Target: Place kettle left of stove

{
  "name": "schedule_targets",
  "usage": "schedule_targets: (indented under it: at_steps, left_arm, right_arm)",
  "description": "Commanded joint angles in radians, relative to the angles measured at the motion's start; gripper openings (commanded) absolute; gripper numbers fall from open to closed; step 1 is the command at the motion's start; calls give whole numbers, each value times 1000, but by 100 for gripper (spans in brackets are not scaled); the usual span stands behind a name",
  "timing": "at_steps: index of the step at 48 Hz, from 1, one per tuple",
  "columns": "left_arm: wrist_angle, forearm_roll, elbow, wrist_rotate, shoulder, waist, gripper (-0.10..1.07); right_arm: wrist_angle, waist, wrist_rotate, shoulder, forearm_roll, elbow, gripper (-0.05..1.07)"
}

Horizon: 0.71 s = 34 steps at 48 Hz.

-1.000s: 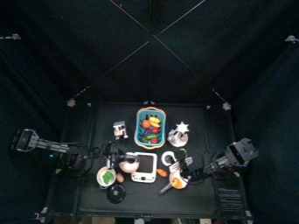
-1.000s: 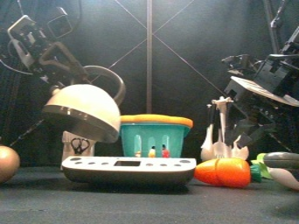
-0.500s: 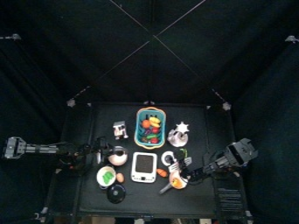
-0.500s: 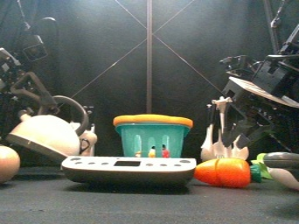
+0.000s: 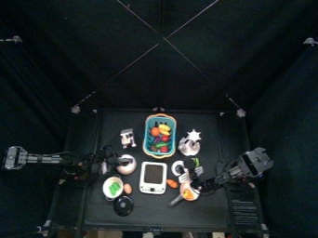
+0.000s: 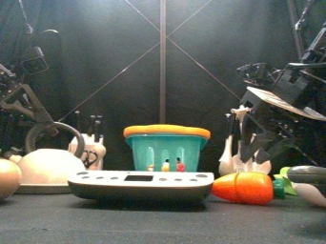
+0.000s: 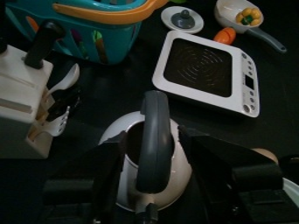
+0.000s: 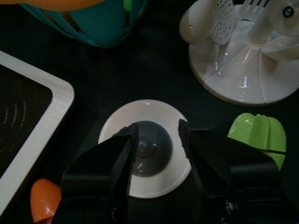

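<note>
Left wrist view: kettle btwn left pincer jaws.

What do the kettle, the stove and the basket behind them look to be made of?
Kettle: probably glossy white plastic, judging by soft highlights on its dome; the handle is dark and matte. Stove: smooth white plastic-looking frame around a black panel with fine concentric rings. Basket: seemingly moulded plastic, teal with slotted walls and an orange rim.
</note>
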Motion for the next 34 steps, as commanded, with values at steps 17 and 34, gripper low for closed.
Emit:
schedule_targets:
  at_steps: [17, 34]
  left_arm:
    - [-32, 2, -35, 9, -6, 12, 95]
    - [-57, 17, -49, 9, -8, 23, 95]
  right_arm:
    - [-3, -9, -2, -9, -11, -15, 79]
    - [-3, -12, -2, -11, -12, -15, 79]
